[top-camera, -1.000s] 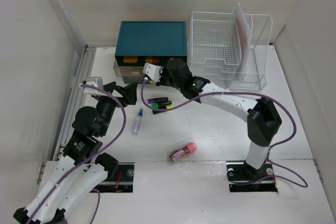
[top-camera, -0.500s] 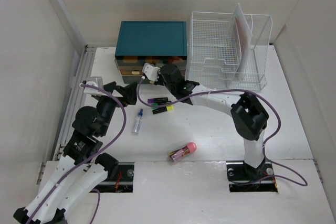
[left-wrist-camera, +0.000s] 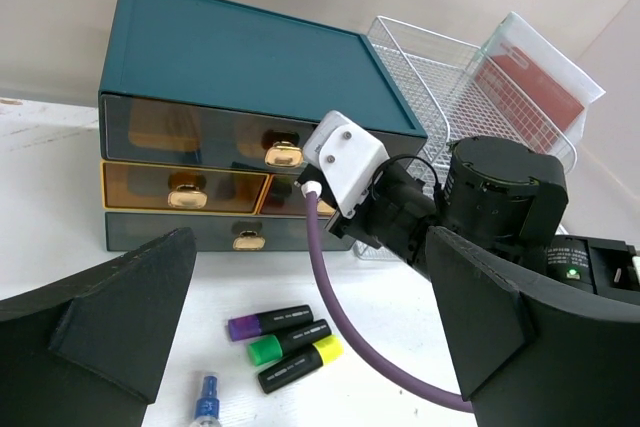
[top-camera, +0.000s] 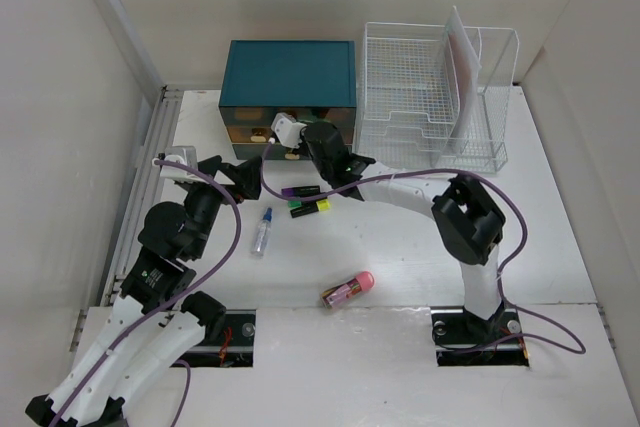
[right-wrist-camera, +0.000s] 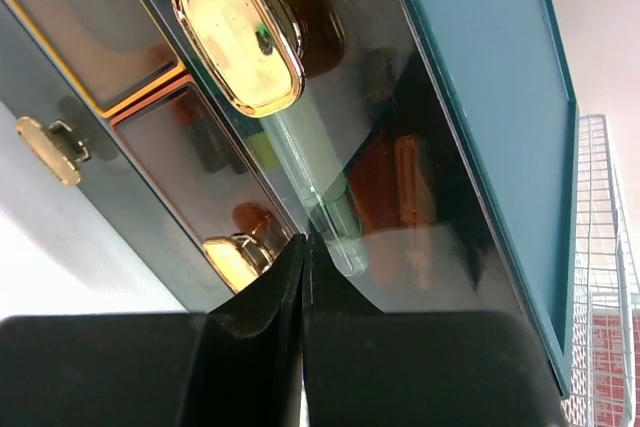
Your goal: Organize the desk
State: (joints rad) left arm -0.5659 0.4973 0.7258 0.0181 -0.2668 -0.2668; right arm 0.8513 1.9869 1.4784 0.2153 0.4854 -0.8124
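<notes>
The light is bright, even and diffuse, coming from above. The white surface [top-camera: 400,247] looks almost washed out, and the shadows on it are faint and soft. The left wrist view is sharp (only the near dark jaws are a little soft). In the right wrist view the gold handle [right-wrist-camera: 238,35] carries strong glare, the glossy drawer front [right-wrist-camera: 400,197] shows reflections, and the close jaws are black, without detail.

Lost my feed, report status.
Left gripper open, hovering. Right gripper shut, at teal drawer box front. Desk: three highlighters, spray bottle loose. No obstruction seen.
</notes>
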